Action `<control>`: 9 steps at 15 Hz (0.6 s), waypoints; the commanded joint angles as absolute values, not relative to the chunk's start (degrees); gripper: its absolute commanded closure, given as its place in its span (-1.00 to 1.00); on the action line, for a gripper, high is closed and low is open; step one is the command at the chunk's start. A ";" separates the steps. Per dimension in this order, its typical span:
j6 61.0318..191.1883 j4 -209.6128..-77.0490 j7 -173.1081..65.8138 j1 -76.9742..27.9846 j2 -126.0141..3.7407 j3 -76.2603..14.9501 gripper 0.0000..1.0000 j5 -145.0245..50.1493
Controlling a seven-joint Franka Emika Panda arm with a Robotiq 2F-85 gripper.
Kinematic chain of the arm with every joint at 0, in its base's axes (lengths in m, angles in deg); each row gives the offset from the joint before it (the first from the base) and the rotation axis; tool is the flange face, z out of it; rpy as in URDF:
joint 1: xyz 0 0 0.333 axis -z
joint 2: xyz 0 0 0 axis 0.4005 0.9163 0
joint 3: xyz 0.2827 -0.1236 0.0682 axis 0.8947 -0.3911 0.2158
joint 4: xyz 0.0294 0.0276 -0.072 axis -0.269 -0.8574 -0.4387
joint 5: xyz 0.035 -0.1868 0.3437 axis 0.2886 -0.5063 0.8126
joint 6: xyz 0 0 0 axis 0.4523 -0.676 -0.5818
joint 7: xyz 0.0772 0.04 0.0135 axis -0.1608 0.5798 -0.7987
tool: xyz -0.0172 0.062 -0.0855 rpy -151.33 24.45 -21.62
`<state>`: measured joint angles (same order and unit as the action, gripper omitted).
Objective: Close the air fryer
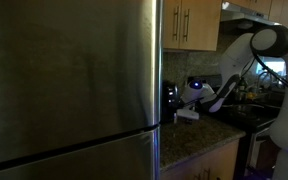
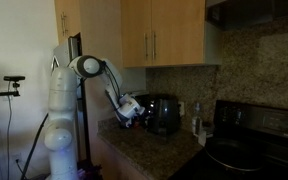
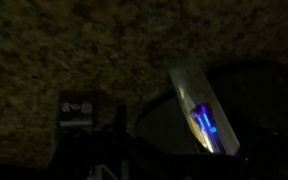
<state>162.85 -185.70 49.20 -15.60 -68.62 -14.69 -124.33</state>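
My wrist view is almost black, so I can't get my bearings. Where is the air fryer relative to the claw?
Observer: In an exterior view the air fryer stands on the granite counter against the wall, and the claw is close beside it.
Operator: What's on its far side?
Observer: A black stove sits further along, beyond the fryer from the claw.
Operator: Anything overhead?
Observer: Only wooden cabinets hang above it, well clear of its top.

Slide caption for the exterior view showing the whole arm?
White robot arm reaching over a granite counter toward the black air fryer, wood cabinets above, stove at right.
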 commanded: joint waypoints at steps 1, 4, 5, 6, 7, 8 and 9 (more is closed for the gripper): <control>162.58 -198.22 33.51 -11.43 -74.70 -10.03 -1.00 -108.31; 163.47 -203.88 19.74 -9.26 -74.77 -4.61 -1.00 -93.34; 164.27 -205.43 15.15 -8.82 -75.45 -3.11 -1.00 -88.26; 164.08 -206.68 10.58 -8.68 -76.25 -1.43 -1.00 -83.08; 164.68 -207.57 6.11 -8.37 -75.79 0.49 -1.00 -78.03; 165.49 -208.11 1.52 -8.16 -75.57 2.15 -1.00 -73.39; 165.73 -208.37 -2.94 -8.11 -75.57 3.75 -1.00 -68.63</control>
<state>163.41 -205.58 8.17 -10.20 -74.27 -0.78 -78.99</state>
